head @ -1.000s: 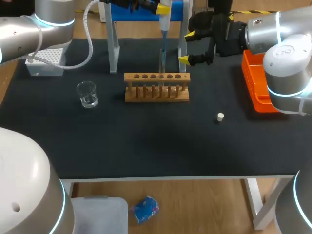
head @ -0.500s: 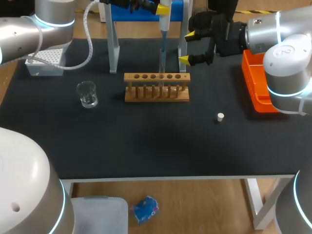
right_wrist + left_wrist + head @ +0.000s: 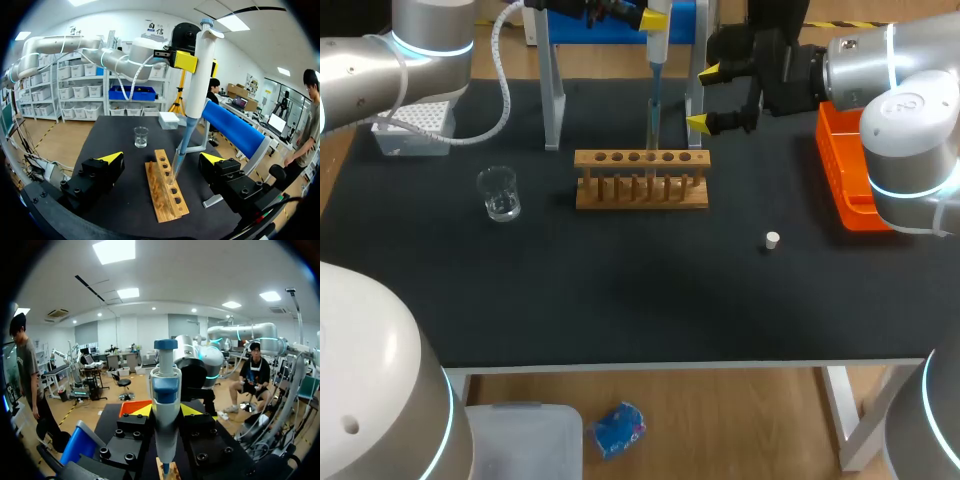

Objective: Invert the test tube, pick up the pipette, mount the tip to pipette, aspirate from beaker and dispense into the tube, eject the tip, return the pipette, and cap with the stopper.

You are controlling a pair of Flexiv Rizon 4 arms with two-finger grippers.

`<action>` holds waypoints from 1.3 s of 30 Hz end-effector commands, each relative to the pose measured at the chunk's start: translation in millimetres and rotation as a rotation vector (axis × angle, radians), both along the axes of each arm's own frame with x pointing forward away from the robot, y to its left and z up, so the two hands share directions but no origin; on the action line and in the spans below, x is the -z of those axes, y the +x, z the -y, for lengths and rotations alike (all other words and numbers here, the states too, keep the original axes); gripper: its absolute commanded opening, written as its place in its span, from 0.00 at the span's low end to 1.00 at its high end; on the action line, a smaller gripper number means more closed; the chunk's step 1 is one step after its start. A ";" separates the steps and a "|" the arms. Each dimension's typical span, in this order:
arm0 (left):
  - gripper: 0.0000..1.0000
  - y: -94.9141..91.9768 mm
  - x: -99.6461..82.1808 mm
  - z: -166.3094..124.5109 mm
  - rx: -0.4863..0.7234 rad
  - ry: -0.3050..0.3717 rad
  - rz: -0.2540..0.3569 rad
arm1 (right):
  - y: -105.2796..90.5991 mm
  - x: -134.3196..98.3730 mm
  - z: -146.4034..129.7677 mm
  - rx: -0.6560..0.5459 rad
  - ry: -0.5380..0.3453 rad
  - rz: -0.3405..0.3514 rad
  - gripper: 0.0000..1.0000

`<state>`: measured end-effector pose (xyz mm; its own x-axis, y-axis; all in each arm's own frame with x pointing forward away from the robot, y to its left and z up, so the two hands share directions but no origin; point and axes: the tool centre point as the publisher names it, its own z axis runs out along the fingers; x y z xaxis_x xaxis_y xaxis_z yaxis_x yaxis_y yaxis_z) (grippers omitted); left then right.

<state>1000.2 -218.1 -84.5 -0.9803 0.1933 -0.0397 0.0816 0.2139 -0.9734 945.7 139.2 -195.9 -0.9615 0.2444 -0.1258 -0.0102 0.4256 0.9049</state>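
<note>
pipette (image 3: 657,60): upright over the wooden rack (image 3: 642,182), white body pinched from both sides between the yellow ends of the left pincer (image 3: 166,412), plunger end up. blue tip (image 3: 183,142) pointing down into the mouth of the clear test tube (image 3: 174,175), itself upright in one of the rack's holes; depth inside the tube, cannot tell.

right pincer (image 3: 705,97): spread wide, nothing between its fingers, just beside the rack's right end, near the pipette but apart from it. from the right wrist, rack lying ahead of and between the two spread fingers.

beaker (image 3: 499,193): clear glass, upright on the dark tabletop (image 3: 620,290), left of the rack and apart from it.

stopper (image 3: 772,239): small, white, alone on the tabletop, nearer the front edge than the rack and off toward the right, touching nothing else.

white tip box (image 3: 415,125): far left corner of the tabletop, below the left arm.

orange bin (image 3: 845,180): right edge of the tabletop, partly under the right arm.

blue stand (image 3: 552,100): on grey legs, behind the rack.
</note>
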 end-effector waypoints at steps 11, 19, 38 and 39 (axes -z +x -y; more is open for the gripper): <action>0.00 1.5 -0.3 -2.1 -0.010 0.010 0.006 | 0.1 0.2 0.6 -0.001 0.000 0.000 1.00; 0.00 1.8 0.5 -2.7 -0.011 0.017 0.006 | 0.1 0.2 0.6 -0.001 0.000 0.000 1.00; 0.00 1.1 5.2 -2.5 -0.010 0.013 -0.005 | 0.1 0.2 0.6 -0.001 0.000 0.000 1.00; 0.00 1.0 4.4 -2.0 -0.006 0.013 -0.004 | 0.1 0.2 0.6 -0.001 0.000 0.000 1.00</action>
<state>1000.9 -215.5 -89.6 -0.9821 0.1856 -0.0322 0.0749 0.2276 -0.9709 945.7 139.2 -195.9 -0.9615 0.2444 -0.1258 -0.0102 0.4256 0.9049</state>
